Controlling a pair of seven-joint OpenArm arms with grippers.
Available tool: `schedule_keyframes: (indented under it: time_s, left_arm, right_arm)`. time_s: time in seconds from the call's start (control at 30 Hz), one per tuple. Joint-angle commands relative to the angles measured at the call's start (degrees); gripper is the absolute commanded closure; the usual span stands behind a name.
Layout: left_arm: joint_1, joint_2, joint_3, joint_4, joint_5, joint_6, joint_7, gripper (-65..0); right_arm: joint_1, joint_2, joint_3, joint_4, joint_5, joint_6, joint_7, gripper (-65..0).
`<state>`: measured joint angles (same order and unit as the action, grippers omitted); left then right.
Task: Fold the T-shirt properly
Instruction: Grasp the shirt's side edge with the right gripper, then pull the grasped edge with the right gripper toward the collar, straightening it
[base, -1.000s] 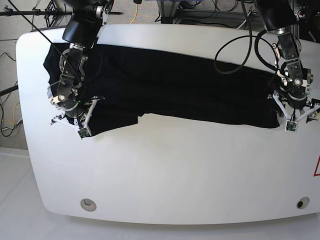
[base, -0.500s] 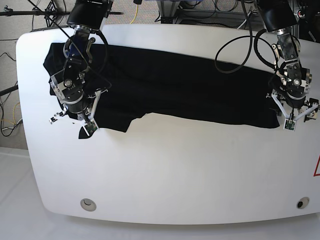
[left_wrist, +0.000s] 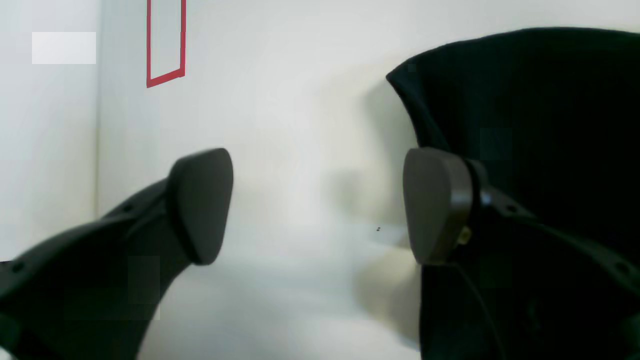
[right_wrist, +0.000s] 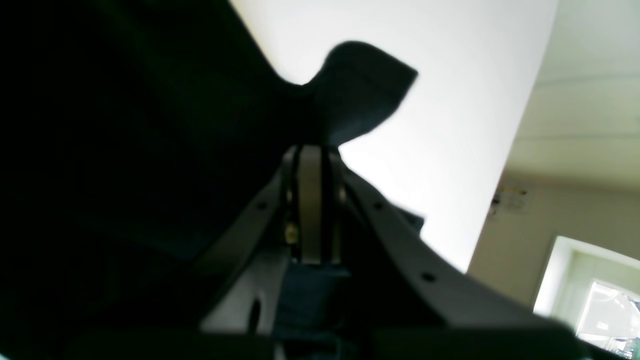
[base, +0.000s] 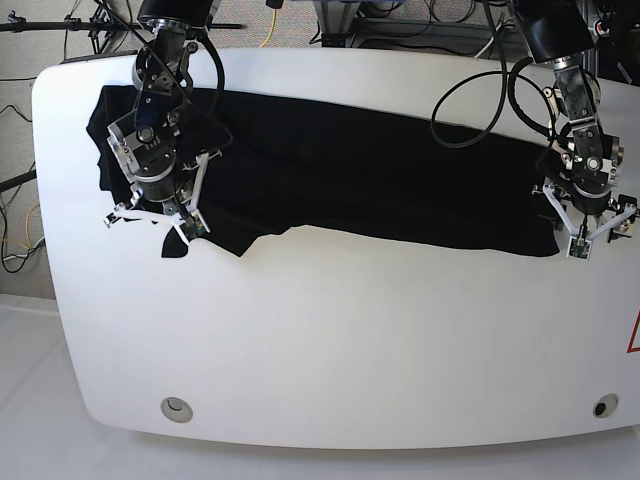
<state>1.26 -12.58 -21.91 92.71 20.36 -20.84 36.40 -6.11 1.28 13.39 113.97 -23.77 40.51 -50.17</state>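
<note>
The black T-shirt lies as a long band across the far half of the white table. At the left of the base view my right gripper is shut on the shirt's near-left corner. The right wrist view shows its fingertips pressed together on dark cloth, with a flap of the T-shirt sticking up past them. My left gripper hovers at the shirt's right end. It stands open in the left wrist view, its fingers wide apart over bare table, with the T-shirt edge beside the right-hand finger.
A black cable loop hangs from the arm at the right above the shirt. Two round holes sit near the table's front edge. A red marking shows at the right edge, and a red tape outline lies ahead of the left gripper.
My right gripper has carried the shirt's near-left corner towards the back of the table and a little rightward, drawing that edge in. The left gripper has hardly moved and stays open.
</note>
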Motion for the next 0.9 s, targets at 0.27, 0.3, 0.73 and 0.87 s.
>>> schedule_keyframes:
  time_s: [0.27, 0.3, 0.73, 0.87]
  left_arm:
    - [-0.86, -0.83, -0.29, 0.88, 0.26, 0.66, -0.93, -49.7]
    - [-0.86, -0.83, -0.29, 0.88, 0.26, 0.66, -0.93, -49.7]
    - [-0.86, -0.83, -0.29, 0.88, 0.26, 0.75, -0.93, -49.7]
    - [-0.86, -0.83, -0.29, 0.88, 0.26, 0.75, -1.02, -49.7]
  right_arm:
    - [-3.25, 0.44, 3.54, 1.85, -0.10, -0.51, 0.72, 0.0]
    - [-3.34, 0.44, 4.50, 1.85, -0.10, -0.51, 0.72, 0.0]
    - [-6.07, 0.79, 14.00, 1.85, -0.19, -0.51, 0.63, 0.0]
    - [-7.30, 0.79, 14.88, 1.76, -0.19, -0.51, 0.63, 0.0]
